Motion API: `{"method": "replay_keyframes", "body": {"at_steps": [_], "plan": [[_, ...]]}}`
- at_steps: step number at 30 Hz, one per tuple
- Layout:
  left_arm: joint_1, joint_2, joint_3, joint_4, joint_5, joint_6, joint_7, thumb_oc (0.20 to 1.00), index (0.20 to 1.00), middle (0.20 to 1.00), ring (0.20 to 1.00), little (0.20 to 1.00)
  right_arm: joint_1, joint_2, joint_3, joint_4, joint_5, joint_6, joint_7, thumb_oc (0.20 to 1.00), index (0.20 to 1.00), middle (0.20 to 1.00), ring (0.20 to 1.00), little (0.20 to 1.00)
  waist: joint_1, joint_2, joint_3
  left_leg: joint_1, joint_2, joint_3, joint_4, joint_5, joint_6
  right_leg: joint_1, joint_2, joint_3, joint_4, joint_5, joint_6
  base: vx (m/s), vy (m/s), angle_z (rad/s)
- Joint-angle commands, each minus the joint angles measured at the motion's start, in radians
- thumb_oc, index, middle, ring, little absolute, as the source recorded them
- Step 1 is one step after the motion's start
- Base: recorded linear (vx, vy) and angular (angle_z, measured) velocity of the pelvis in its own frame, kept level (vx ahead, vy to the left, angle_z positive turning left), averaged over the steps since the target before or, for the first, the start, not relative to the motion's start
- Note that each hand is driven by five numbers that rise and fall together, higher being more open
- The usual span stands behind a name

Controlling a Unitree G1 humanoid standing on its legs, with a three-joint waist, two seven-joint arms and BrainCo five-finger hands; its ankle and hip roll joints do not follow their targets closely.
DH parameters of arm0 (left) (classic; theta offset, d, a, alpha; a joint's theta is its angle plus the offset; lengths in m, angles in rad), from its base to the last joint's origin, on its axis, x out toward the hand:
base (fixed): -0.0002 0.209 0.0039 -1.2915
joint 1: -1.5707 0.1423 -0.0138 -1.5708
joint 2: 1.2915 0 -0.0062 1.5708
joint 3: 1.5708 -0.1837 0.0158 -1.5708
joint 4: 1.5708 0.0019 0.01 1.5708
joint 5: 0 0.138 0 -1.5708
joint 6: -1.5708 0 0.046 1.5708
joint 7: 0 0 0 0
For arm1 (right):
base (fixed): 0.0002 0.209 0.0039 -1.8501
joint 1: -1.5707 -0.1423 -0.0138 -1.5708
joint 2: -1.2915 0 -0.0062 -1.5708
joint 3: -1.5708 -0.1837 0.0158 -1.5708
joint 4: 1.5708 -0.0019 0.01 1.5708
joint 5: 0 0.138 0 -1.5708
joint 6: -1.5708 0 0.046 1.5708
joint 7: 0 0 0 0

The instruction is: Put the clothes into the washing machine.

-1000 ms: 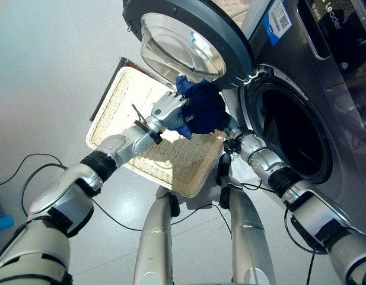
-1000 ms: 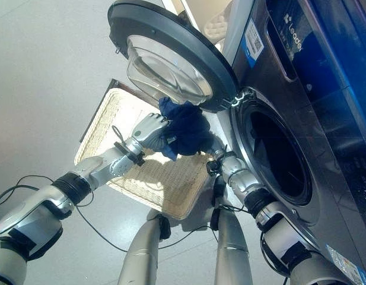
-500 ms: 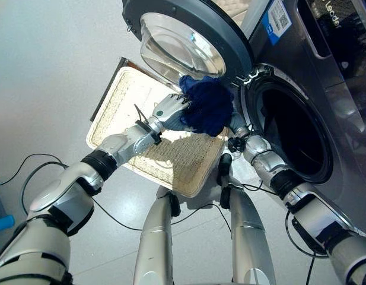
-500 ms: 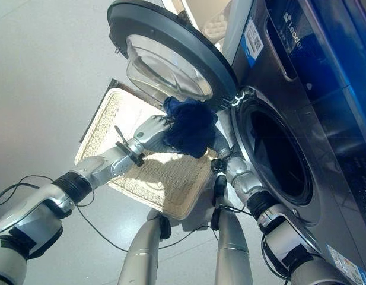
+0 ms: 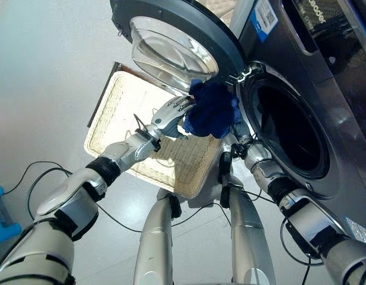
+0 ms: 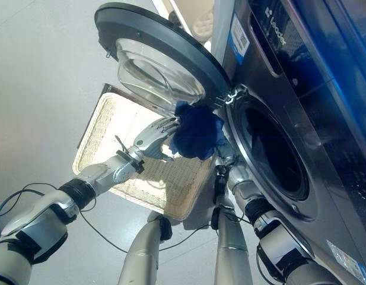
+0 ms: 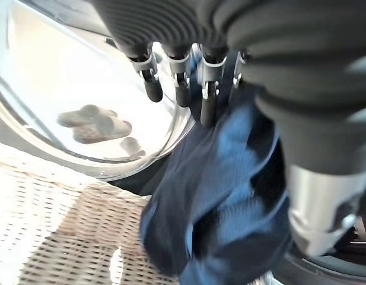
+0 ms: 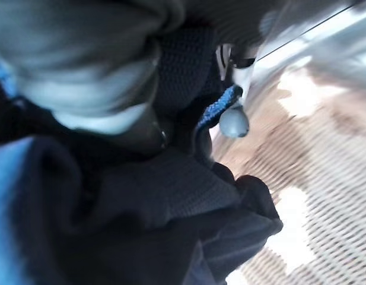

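Front-loading washing machine (image 5: 325, 89), dark grey, along the right of the scene, drum opening (image 5: 286, 130) dark and uncovered; round door (image 5: 171, 35) swung wide to the left, glass bowl bulging toward the floor (image 5: 46, 71); pale wicker basket (image 5: 129, 136), flat and rectangular with a dark rim, resting on the floor below the door, its far right corner nearest the drum opening.

Dark blue garment (image 5: 211, 110), bunched into a ball, held in the air above the basket's far right corner, just beside the upper left rim of the drum opening and under the door's edge, not yet inside the drum.

Left hand (image 5: 172, 113) against the garment's left side, fingers (image 7: 178, 83) straight and spread, just opened and letting go of the cloth, dark tips reaching toward the door glass.

Right hand (image 5: 237, 127) under and behind the garment on the machine side, largely buried in the folds; its fingers nearly closed, gripping the cloth.
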Motion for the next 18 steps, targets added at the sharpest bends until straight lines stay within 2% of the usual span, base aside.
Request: {"method": "replay_keyframes", "body": {"at_steps": [1, 4, 10, 11, 18], "plan": [[-0.002, -0.059, 0.063, 0.012, -0.034, 0.037, 0.120, 1.000, 1.000, 1.000, 1.000, 1.000, -0.019, -0.009, -0.050, -0.025, 0.070, -0.088, -0.019, 0.200, 0.200, 0.200, 0.200, 0.200, -0.001, 0.051, -0.021, -0.004, -0.006, 0.045, 0.114, -0.112, -0.086, 0.040, 0.029, -0.028, -0.010, -0.018, 0.091, 0.02, 0.090, -0.17], [0.010, -0.075, 0.094, 0.032, -0.071, 0.071, 0.182, 1.000, 1.000, 1.000, 1.000, 1.000, 0.003, 0.004, -0.077, 0.010, 0.122, -0.105, -0.023, 0.200, 0.200, 0.200, 0.200, 0.200, -0.008, 0.059, -0.021, -0.010, -0.006, 0.054, 0.115, -0.109, -0.085, 0.030, 0.034, -0.018, -0.012, -0.016, 0.087, 0.01, 0.067, -0.13], [0.047, -0.109, 0.162, 0.055, -0.160, 0.063, 0.268, 1.000, 1.000, 1.000, 1.000, 1.000, 0.030, 0.014, -0.120, 0.060, 0.167, -0.124, -0.022, 0.200, 0.200, 0.200, 0.200, 0.200, -0.012, 0.071, -0.021, -0.004, -0.010, 0.057, 0.114, -0.113, -0.083, 0.032, 0.034, -0.010, -0.011, -0.023, 0.084, 0.01, 0.038, -0.10], [0.071, -0.128, 0.207, 0.056, -0.208, 0.045, 0.306, 1.000, 1.000, 1.000, 1.000, 1.000, 0.042, 0.018, -0.141, 0.079, 0.196, -0.142, -0.013, 0.200, 0.200, 0.200, 0.200, 0.200, -0.012, 0.077, -0.021, -0.002, -0.013, 0.057, 0.113, -0.113, -0.082, 0.032, 0.033, -0.009, -0.010, -0.025, 0.082, 0.03, 0.027, -0.06], [0.092, -0.148, 0.253, 0.052, -0.256, 0.029, 0.339, 1.000, 1.000, 1.000, 1.000, 1.000, 0.047, 0.024, -0.168, 0.091, 0.263, -0.165, -0.010, 0.200, 0.200, 0.200, 0.200, 0.200, -0.008, 0.080, -0.021, -0.003, -0.014, 0.056, 0.115, -0.115, -0.080, 0.031, 0.031, -0.011, -0.006, -0.027, 0.081, 0.00, -0.004, 0.00]]}}
